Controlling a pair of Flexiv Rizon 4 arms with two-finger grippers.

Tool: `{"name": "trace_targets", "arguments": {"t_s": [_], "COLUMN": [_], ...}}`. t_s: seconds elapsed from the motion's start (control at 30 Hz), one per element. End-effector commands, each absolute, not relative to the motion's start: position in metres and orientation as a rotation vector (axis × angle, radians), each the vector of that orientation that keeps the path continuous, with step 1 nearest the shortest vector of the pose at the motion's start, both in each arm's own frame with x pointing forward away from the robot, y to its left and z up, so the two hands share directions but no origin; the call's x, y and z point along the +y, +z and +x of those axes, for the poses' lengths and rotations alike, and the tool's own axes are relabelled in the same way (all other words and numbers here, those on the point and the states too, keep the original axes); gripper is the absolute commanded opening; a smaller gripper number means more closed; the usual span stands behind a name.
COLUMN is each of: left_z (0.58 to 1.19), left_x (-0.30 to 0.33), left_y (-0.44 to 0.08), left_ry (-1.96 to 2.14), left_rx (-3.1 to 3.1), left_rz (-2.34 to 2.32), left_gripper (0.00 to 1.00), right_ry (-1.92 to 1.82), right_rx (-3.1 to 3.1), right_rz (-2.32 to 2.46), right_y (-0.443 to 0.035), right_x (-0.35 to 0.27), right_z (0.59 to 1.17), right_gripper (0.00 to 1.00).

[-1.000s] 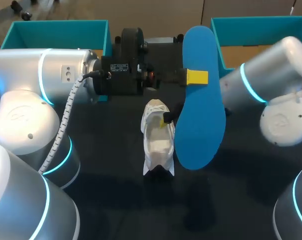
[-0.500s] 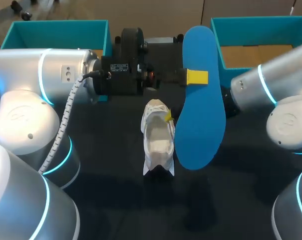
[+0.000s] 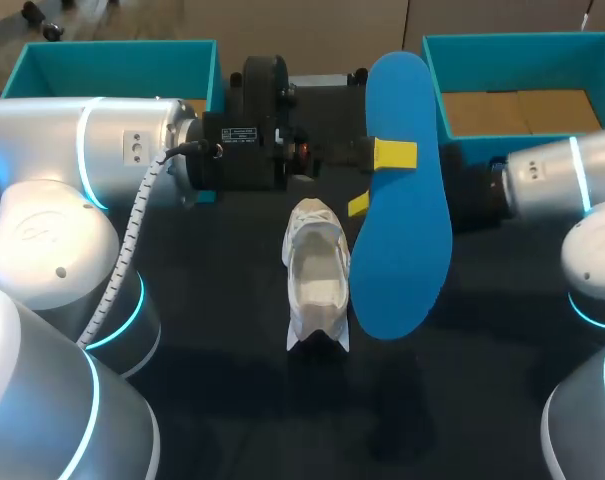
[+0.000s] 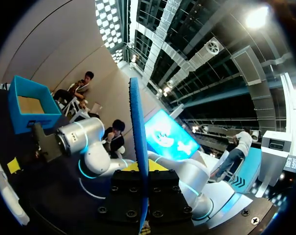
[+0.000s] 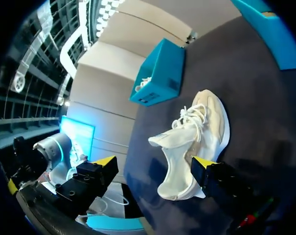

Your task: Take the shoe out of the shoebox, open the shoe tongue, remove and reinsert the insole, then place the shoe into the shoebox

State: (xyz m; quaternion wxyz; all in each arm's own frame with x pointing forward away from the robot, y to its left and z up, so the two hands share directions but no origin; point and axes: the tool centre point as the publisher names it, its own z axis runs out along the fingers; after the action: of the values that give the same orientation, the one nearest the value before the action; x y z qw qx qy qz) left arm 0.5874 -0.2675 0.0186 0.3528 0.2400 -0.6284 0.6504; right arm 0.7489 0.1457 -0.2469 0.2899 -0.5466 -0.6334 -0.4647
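While the blue insole (image 3: 402, 250) is clamped aloft in the left gripper (image 3: 395, 154), the right gripper (image 5: 155, 165) is stretched level near the shoe (image 3: 317, 275) — jaws spread.

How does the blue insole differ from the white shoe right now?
The insole is bright blue; the shoe is off-white. The insole is a thin flat sheet, while the shoe is hollow, with its opening facing up. The insole is up in the air, clamped in the left hand, whereas the shoe rests on the black table. Both share a foot-shaped outline.
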Motion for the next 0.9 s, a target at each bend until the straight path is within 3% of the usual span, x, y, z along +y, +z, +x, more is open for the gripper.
{"name": "trace_targets", "arguments": {"t_s": [0.03,0.6,0.9], "left_z": [0.586,0.586,0.586], "left_x": [-0.269,-0.269,-0.269], "left_y": [0.017,0.017,0.017], "left_ry": [1.684,1.684,1.684], "left_rx": [-1.625,-1.625,-1.625], "left_rz": [0.625,0.625,0.625], "left_gripper": [0.00,0.00,0.00], "right_ry": [-1.227,-1.209,-1.235], "right_rx": [-1.644,-1.488,-1.438], "right_rz": [-1.393,-1.291,-1.285], "right_y": [-0.236,-0.185,-0.181], "right_x": [0.136,0.124,0.123], "right_z": [0.747,0.748,0.750], "right_gripper": [1.00,1.00,1.00]}}
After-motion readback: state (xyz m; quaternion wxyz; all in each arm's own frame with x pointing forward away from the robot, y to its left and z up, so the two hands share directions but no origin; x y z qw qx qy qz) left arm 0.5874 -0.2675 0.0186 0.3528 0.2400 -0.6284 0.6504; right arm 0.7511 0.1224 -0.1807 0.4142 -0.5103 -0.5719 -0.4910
